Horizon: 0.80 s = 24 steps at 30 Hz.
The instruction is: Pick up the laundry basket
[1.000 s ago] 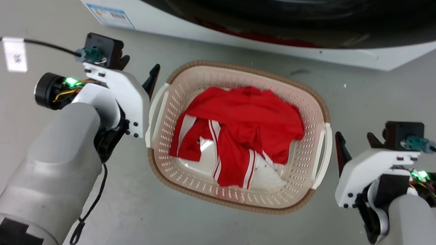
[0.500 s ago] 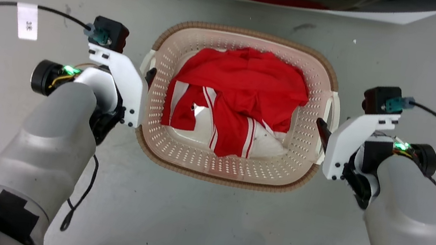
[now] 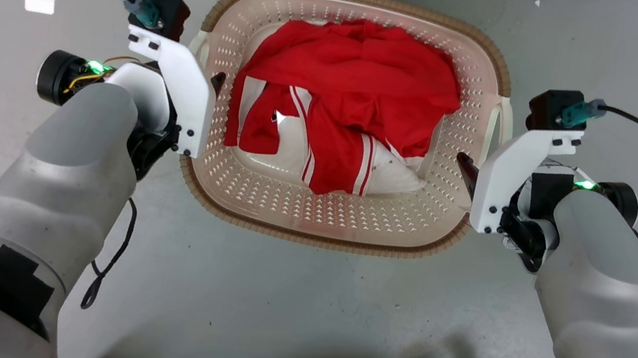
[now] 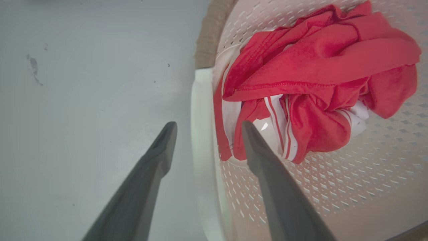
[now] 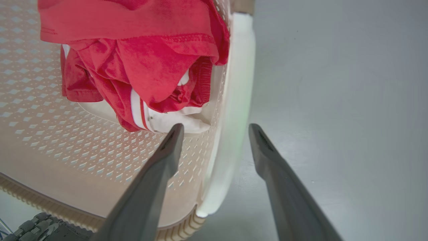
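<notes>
Both claws are standing wide open: the left claw (image 4: 206,124) is straddling the left white handle (image 4: 200,110) of the laundry basket (image 3: 320,209), and the right claw (image 5: 215,128) is straddling its right handle (image 5: 238,83), one finger inside the wall, one outside. Between them the basket is sitting on the grey floor (image 3: 295,313), holding crumpled red-and-white clothing (image 3: 355,87).

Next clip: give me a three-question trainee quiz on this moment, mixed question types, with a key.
1. True or false: the left gripper is shut.
2. What lies in the laundry basket? A towels; B a red-and-white garment; C nothing.
3. Fill in: the right gripper has its fingers on either side of the basket's white ____.
Key: 1 false, it is open; 2 B; 3 handle.
</notes>
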Available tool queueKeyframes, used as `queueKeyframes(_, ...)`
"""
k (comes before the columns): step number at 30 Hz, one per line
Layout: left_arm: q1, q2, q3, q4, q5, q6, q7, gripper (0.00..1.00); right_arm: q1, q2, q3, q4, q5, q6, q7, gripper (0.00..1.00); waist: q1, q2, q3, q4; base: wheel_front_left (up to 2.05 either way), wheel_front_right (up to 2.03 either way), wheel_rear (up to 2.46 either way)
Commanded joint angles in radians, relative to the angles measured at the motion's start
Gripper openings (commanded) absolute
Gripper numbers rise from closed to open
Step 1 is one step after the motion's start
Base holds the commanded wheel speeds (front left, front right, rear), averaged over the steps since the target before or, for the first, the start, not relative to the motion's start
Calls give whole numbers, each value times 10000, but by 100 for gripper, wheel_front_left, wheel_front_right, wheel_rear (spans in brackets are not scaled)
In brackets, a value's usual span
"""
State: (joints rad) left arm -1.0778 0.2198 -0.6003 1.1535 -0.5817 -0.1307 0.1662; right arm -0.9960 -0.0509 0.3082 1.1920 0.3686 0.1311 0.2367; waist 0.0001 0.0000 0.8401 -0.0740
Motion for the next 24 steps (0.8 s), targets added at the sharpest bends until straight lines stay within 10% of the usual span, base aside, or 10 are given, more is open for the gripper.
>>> queueKeyframes(1, -138, 20, -34, 41, -38, 6, 29, 100, -189, 15, 63, 32, 54, -7, 4, 100, -1, 0, 81, 3, 0, 0, 0)
queueKeyframes(11, -385, -156, -619, 319, -627, 6, 81, 100, -481, 17, 958, 302, 1036, -7, -19, 100, -1, 0, 330, 9, 0, 0, 0)
queueKeyframes(12, -393, -166, -648, 334, -694, 6, 95, 90, -534, 15, 1019, 322, 1116, -7, -47, 100, -1, 0, 342, 2, 0, 0, 0)
queueKeyframes(13, -389, -186, -689, 352, -771, 6, 129, 49, -570, 13, 1053, 350, 1217, -7, -56, 100, -1, 0, 348, -2, 0, 0, 0)
queueKeyframes(14, -389, -196, -739, 362, -833, 6, 123, 8, -565, 17, 1127, 371, 1296, -7, -6, 62, -1, 0, 349, 3, 0, 0, 0)
queueKeyframes(16, -376, -214, -857, 366, -970, 6, 208, 0, -540, 20, 1258, 401, 1485, -7, 19, 0, -1, 0, 353, 4, 0, 0, 0)
queueKeyframes(24, -382, -264, -1285, 387, -1429, -7, 452, 0, -539, 76, 1882, 439, 2129, 15, 152, 0, -1, 0, 247, 9, 0, 0, 0)
